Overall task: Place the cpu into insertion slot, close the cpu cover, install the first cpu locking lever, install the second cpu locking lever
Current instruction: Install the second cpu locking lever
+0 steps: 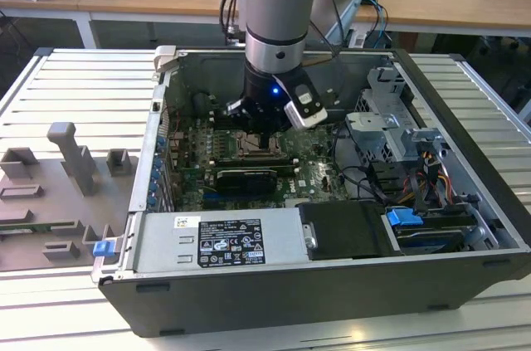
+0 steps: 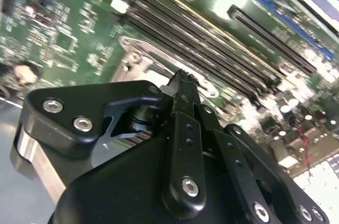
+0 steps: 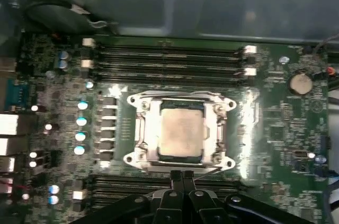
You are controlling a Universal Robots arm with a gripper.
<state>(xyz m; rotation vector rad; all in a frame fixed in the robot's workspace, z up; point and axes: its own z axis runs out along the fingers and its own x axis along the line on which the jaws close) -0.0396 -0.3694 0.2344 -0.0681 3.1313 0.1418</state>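
In the first wrist view the gripper (image 3: pixel 183 177) shows its two black fingertips pressed together, with nothing between them, just at the near edge of the insertion slot (image 3: pixel 181 164). The cpu (image 3: pixel 181 133) already lies flat inside the slot, its pale face showing through the window of the cpu cover (image 3: pixel 216 131), which appears to lie down over it. So I judge the work is now at the locking levers. To do this step well, the closed tip must meet only the thin lever at the socket edge and not the cover or the chip, and it must push steadily along the lever's own path, without side force on the green motherboard (image 3: pixel 275 128). I cannot make out the levers clearly here.

In the exterior view the arm (image 1: pixel 282 19) comes almost straight down into the open computer case (image 1: pixel 274 293), the wrist vertical and low over the board. Beyond the socket lie the long memory slots (image 3: pixel 169 65).
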